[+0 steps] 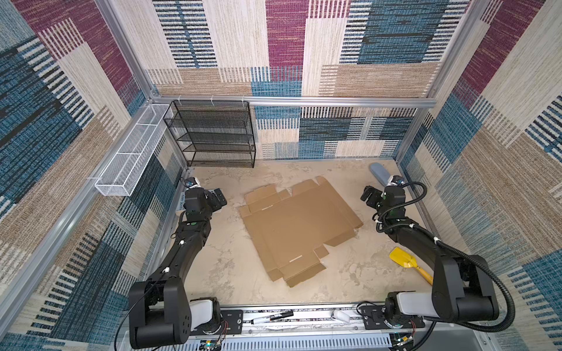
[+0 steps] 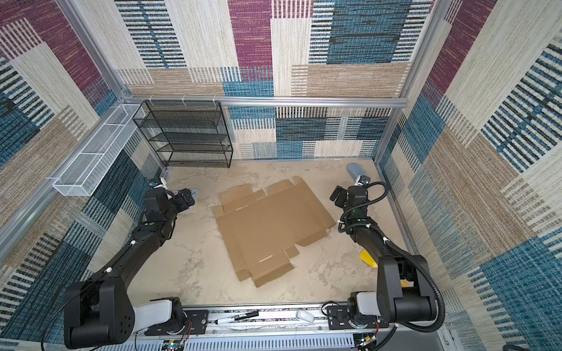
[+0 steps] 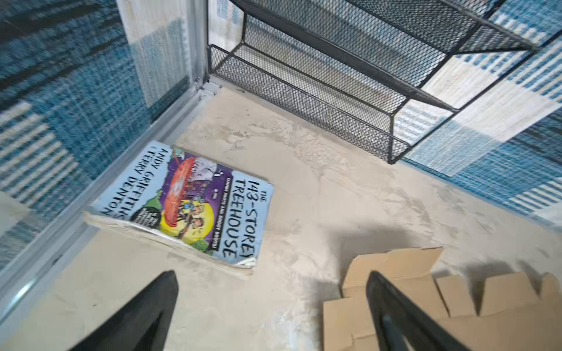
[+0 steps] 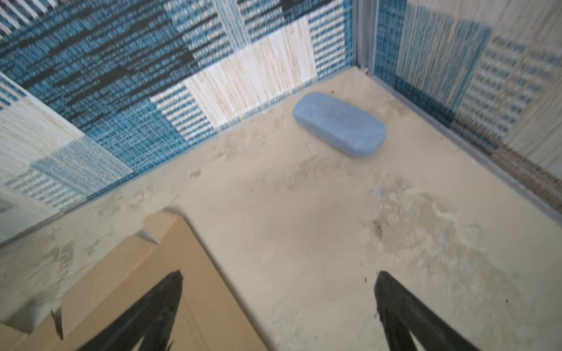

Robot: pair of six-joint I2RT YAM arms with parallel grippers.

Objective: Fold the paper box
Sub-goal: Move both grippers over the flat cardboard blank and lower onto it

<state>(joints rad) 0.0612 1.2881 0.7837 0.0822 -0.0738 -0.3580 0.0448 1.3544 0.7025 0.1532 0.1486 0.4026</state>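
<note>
the book (image 3: 194, 206) cover reads "the 143-storey treehouse" – "andy griffiths", "terry denton".

The paper box (image 1: 299, 225) is plain brown cardboard, matt and smooth, with creased score lines. The table (image 1: 231, 273) under it looks like matt beige stone or plaster, mottled and rough in patches. The walls (image 1: 45, 136) are coarse woven cloth, framed by dull metal rails (image 1: 334, 101). At the far left, the black rack (image 1: 213, 133) and white basket (image 1: 130, 155) are painted metal mesh. The book (image 3: 188, 203) has a glossy paper cover, worn at its edges. The blue case (image 4: 339, 124) is matt and finely grained. The yellow scoop (image 1: 401, 258) at the near right looks like smooth plastic.
</note>
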